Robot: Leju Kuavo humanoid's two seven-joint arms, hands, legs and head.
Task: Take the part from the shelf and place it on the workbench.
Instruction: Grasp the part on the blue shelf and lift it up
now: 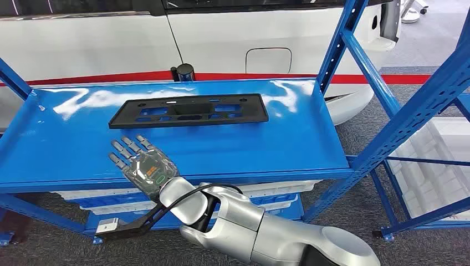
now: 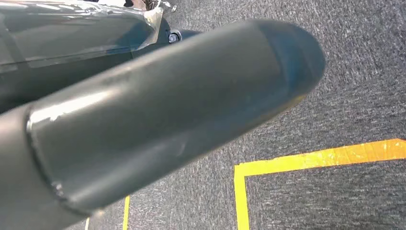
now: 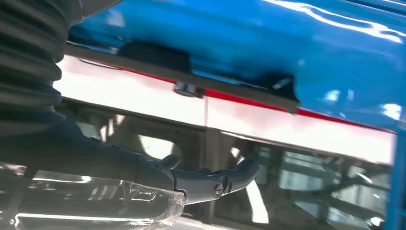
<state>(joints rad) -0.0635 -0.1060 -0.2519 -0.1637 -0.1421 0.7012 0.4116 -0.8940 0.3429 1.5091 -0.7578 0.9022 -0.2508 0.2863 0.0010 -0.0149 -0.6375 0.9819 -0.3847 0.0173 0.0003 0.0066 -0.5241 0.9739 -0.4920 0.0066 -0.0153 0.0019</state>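
The part (image 1: 188, 111) is a flat black rectangular plate with cut-outs, lying at the back middle of the blue shelf top (image 1: 277, 147). My right hand (image 1: 143, 163) lies flat just above the shelf's front left area, fingers straight and spread, pointing toward the part. It holds nothing and sits a short way in front of the part's left end. In the right wrist view the fingers (image 3: 210, 182) reach out level, with the part's dark edge (image 3: 153, 53) beyond them. My left hand (image 2: 158, 110) hangs over the floor, thumb straight, holding nothing.
Slanted blue shelf posts (image 1: 341, 50) rise at the right end of the shelf. White bins (image 1: 266, 191) sit on the lower level and more white bins (image 1: 438, 160) stand to the right. A white vehicle (image 1: 221, 33) stands behind. Yellow tape (image 2: 311, 158) marks the grey floor.
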